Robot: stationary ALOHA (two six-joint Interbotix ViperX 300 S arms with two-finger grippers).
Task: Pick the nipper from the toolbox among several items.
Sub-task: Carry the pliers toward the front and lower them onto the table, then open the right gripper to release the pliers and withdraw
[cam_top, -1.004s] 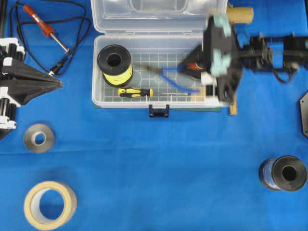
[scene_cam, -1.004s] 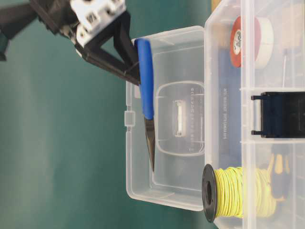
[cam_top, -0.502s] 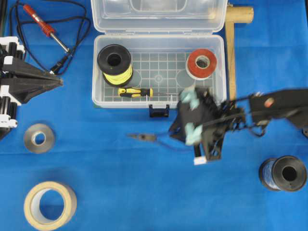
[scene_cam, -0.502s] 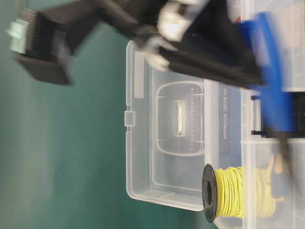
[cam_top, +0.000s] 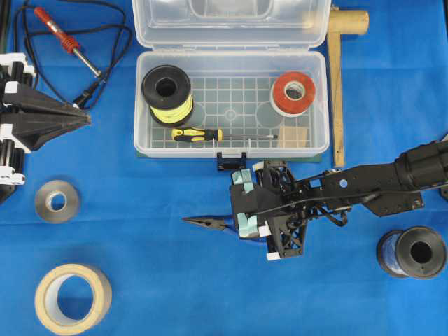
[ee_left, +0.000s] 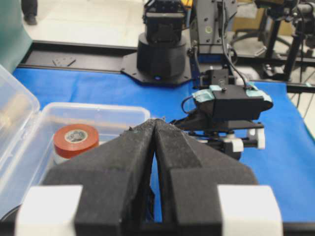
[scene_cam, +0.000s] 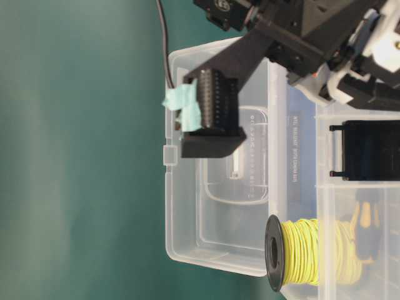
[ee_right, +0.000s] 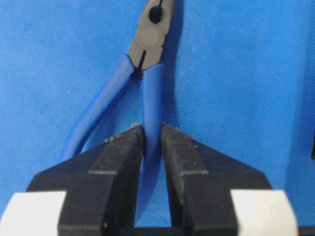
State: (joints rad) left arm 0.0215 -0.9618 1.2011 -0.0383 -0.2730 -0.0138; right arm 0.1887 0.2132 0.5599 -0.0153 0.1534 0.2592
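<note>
Outside the toolbox (cam_top: 231,150), right gripper (ee_right: 150,142) fingers clamped on one nipper (cam_top: 210,222) handle, left gripper (ee_left: 155,129) fingers together: lower level onto the worktop before releasing.

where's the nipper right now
In the overhead view the nipper is outside the toolbox, over the blue cloth just below its front latch, one blue handle clamped in the right gripper.

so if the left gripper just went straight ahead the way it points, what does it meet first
Not the toolbox: the shut left gripper points level, well above it and the yellow wire spool. What it would meet beyond is unclear.
</note>
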